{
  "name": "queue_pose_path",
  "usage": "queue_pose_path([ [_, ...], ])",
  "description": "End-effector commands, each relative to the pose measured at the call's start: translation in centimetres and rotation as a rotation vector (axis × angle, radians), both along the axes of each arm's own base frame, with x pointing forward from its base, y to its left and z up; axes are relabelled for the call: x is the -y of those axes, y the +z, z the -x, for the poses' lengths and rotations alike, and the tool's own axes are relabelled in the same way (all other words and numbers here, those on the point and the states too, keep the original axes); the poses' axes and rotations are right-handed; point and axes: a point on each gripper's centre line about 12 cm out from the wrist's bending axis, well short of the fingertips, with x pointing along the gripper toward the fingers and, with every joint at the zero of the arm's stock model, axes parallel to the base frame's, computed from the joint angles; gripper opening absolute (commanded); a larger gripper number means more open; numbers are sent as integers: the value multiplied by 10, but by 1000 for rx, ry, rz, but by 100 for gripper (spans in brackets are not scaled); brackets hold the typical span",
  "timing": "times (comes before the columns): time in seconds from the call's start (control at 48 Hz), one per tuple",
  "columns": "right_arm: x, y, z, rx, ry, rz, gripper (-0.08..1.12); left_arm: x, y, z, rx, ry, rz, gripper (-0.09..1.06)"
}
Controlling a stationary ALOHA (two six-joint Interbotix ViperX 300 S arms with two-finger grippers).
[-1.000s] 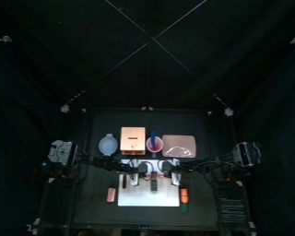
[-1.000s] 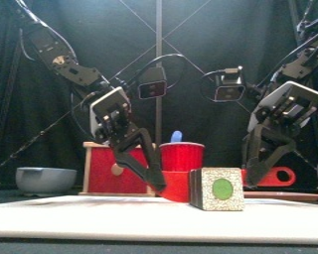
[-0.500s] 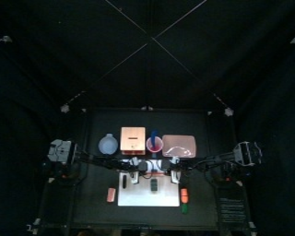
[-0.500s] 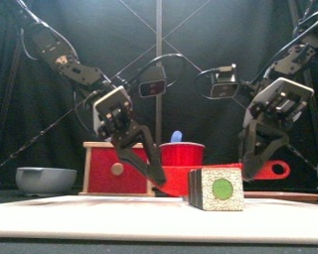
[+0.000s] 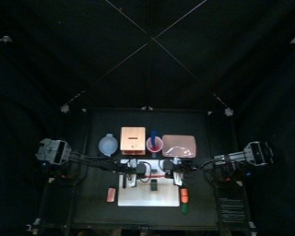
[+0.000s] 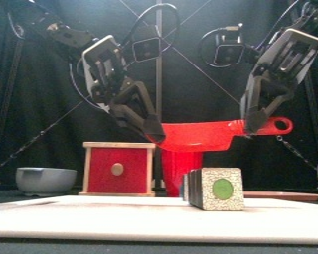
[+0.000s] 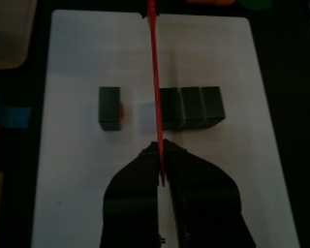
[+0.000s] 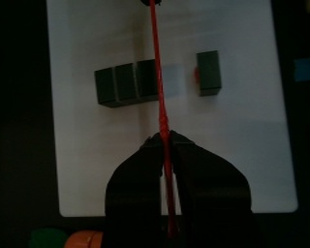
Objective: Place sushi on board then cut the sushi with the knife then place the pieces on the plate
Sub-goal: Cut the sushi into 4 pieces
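Sushi [image 6: 218, 189] sits mid white board [image 6: 69, 213], under the red knife [image 6: 202, 135] that left gripper [image 6: 155, 133] and right gripper [image 6: 256, 123] both squeeze.

One white cutting board [image 7: 67, 58]. Four dark green sushi blocks [image 7: 194, 107]: a joined row of three, and a single block [image 7: 111, 108] set apart from it. One red toy knife [image 6: 202, 136]. One red cup [image 6: 175, 169]. One pale wooden box [image 6: 119, 167] with a red drawer front. One blue-grey bowl [image 6: 45, 179]. One pink tray [image 5: 179, 145]. Two grippers: left gripper [image 6: 155, 134] and right gripper [image 6: 254, 124]. Three small toys beside the board.
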Motion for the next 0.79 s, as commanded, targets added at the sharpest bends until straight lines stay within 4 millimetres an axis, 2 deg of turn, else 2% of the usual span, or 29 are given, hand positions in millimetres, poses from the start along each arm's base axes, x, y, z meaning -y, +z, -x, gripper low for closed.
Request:
queue_pose_path([
  [0.021, -5, 6, -2, 45, -5, -17, 28, 7, 9, -12, 34, -6, 12, 38],
  [0.479, -7, -10, -4, 10, -11, -18, 28, 12, -1, -13, 8, -11, 15, 38],
  [0.792, -6, -7, -7, 22, -8, -11, 28, 9, 0, -13, 7, -7, 12, 38],
])
